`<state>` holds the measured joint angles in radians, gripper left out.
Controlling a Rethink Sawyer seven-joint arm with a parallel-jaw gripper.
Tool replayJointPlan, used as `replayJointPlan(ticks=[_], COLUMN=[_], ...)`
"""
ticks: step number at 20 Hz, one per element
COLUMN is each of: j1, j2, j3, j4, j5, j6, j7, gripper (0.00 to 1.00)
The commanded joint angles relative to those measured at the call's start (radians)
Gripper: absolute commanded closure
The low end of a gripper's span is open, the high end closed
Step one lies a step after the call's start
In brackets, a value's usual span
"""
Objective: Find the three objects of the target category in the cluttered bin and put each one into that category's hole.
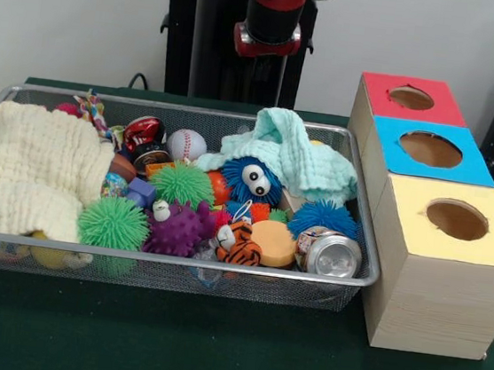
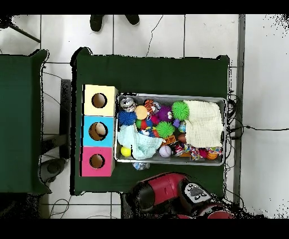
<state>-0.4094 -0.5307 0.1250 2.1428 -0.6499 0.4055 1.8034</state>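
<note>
The silver wire-mesh bin (image 1: 167, 261) lies across the table, full of toys; in the overhead view its rim (image 2: 169, 94) runs along the table's middle. Inside are a cream cloth (image 1: 30, 169), a mint cloth (image 1: 295, 155), green spiky balls (image 1: 113, 222), a purple spiky ball (image 1: 179, 229), a blue fuzzy toy with eyes (image 1: 252, 181), a baseball (image 1: 185, 144), a tiger toy (image 1: 240, 245), an orange disc (image 1: 274, 242) and a can (image 1: 333, 255). The red and black arm (image 1: 269, 18) shows, drawn back above the bin's far side. The gripper itself hangs at the arm's end.
Three wooden boxes with round holes stand beside the bin: red top (image 1: 381, 106), blue top (image 1: 476, 171), yellow top (image 1: 419, 240). In the overhead view they sit left of the bin (image 2: 84, 131). A person's shoes (image 2: 97, 21) show at the far edge.
</note>
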Motion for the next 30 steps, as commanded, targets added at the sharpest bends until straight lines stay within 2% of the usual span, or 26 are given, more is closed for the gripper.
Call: replayJointPlan(ticks=[1,3,6,11,16,20,28,30], j1=[0.119,0.110,0.065,0.097,0.156,0.175,0.171,0.160], j2=[-0.033,-0.018,-0.041,-0.031,-0.003,0.022,0.038,0.037], j3=[-0.118,-0.111,-0.075,-0.133,-0.210,-0.249,-0.270,-0.267], j4=[0.015,0.010,0.019,0.023,0.018,0.017,0.023,0.025], j5=[-0.180,-0.164,-0.138,-0.144,-0.106,-0.082,-0.067,-0.068], j6=[-0.331,-0.341,-0.326,-0.423,-0.546,-0.614,-0.679,-0.670], j7=[0.157,0.158,0.124,0.132,0.162,0.168,0.162,0.159], gripper=[1.00,1.00,1.00,1.00,1.00,1.00,1.00,1.00])
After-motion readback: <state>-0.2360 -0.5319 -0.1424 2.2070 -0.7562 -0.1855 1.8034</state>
